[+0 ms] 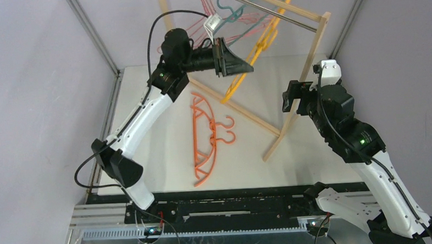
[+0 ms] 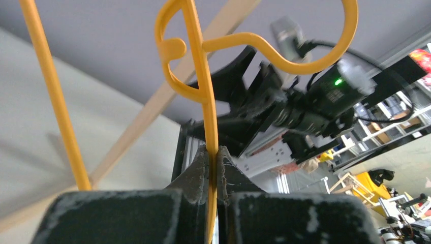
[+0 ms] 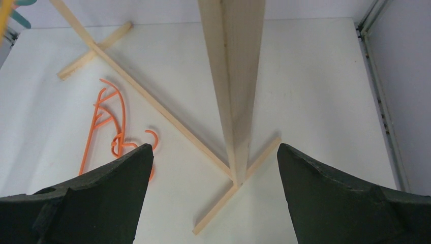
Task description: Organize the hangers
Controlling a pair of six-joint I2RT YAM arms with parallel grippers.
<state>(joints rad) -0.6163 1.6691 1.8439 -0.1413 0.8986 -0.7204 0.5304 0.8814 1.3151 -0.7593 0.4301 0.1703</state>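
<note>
Claw of left arm pinches smooth curved yellow hanger.

the white table left of the orange hangers gives us open room to pass, and so does the stretch between those hangers and the rack's floor rail. that rail runs slantwise across the surface and blocks any low sweep toward the back. the rack's upright post stands straight between our right gripper's wide-open fingers, barring the way forward. up top, the rod is crowded with hanging hangers, and the yellow hanger slants down beside the left gripper.
</note>
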